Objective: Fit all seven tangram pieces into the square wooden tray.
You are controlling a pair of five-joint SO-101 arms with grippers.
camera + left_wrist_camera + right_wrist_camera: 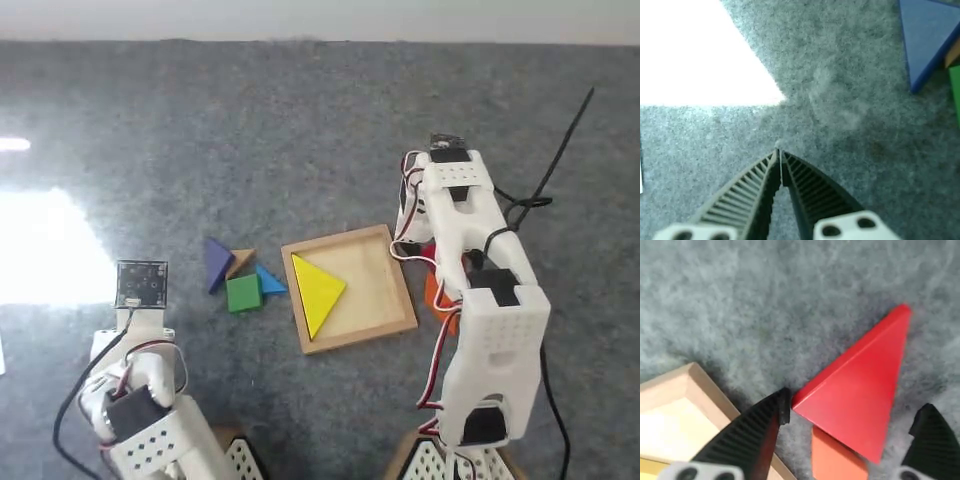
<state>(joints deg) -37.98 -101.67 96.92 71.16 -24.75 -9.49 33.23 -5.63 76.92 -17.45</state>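
The right claw stood apart, straddling the red triangle just beside the tray. An orange piece against it was cut off. In the high view, the arm hid most of both. A yellow triangle lay in the tray. The left claw was together over the grey table.

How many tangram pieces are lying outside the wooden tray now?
6. Left of the tray: blue piece, tan triangle, green square, light-blue triangle. Right of it, under the right arm: red triangle and orange piece. The arm may hide more.
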